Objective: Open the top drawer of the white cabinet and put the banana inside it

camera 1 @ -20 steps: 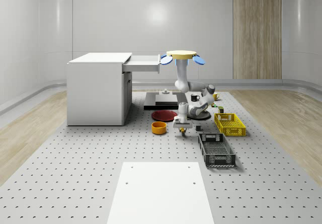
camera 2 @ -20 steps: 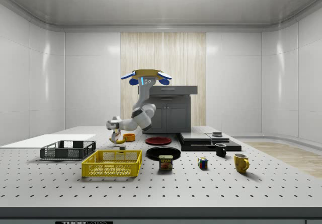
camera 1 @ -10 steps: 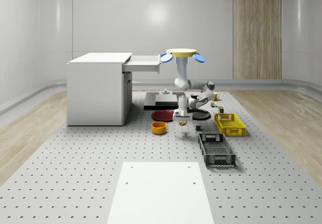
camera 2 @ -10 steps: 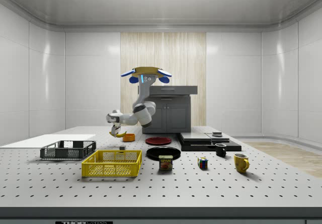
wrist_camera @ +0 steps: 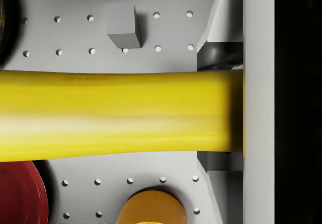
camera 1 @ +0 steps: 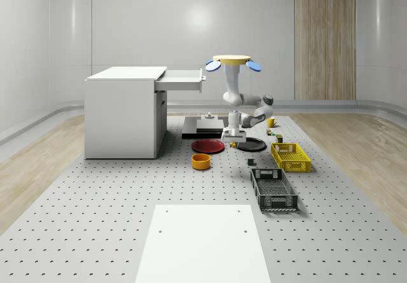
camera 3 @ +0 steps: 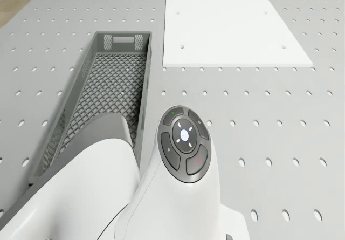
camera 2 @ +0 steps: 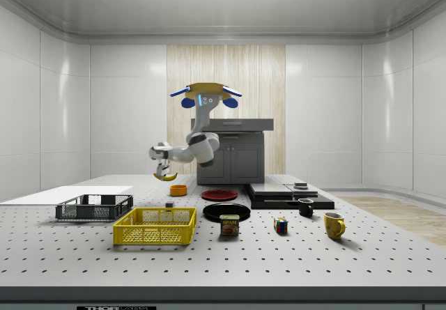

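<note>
The white cabinet [camera 1: 122,112] stands with its top drawer [camera 1: 181,79] already pulled out. The drone [camera 1: 230,61] hovers beside it — higher than a second ago — its claw [camera 2: 164,172] clamped on the long yellow banana [wrist_camera: 115,115], now lifted well above the perforated grey desk [camera 1: 95,207].

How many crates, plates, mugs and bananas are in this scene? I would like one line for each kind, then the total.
Crates: 2, yellow crate and dark grey crate
Plates: 2, red plate and black plate
Mugs: 2, black mug and yellow mug
Bananas: 1, banana held in the gripper of the hovering drone
Total: 7
</note>
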